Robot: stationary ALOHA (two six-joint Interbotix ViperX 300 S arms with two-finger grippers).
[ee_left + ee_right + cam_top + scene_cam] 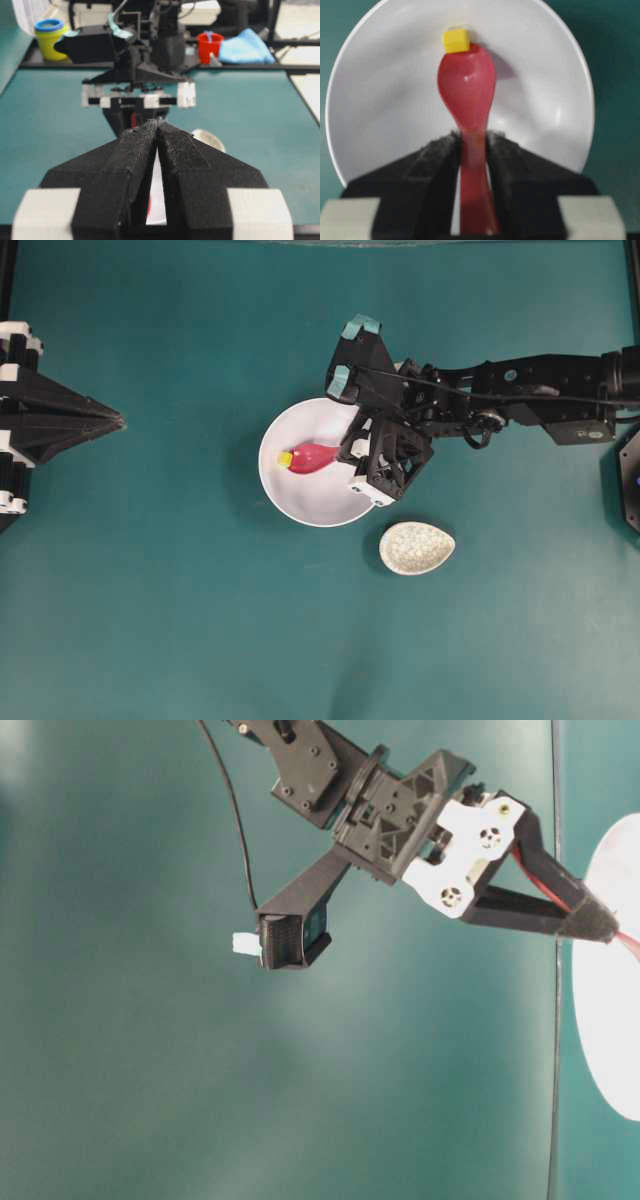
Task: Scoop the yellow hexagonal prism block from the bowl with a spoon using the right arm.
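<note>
Your right gripper (472, 150) is clamped on the handle of the pink-red spoon (467, 95), the fingers pinching it from both sides so the scoop reaches out ahead into the white bowl (380, 100). That grip low on the handle gives you reach across the bowl while the arm itself stays over the rim. The yellow block (456, 40) sits inside the bowl, right at the tip of the scoop and touching it, not yet in the hollow. From above, the spoon lies nearly flat and points at the block, so the leading edge looks lined up to slide under it; that reads as the approach to the scoop. The speckled spoon rest (416, 547) lies empty beside the bowl. Your left gripper (159, 131) is pressed closed on nothing and parked well apart, out of the way.
</note>
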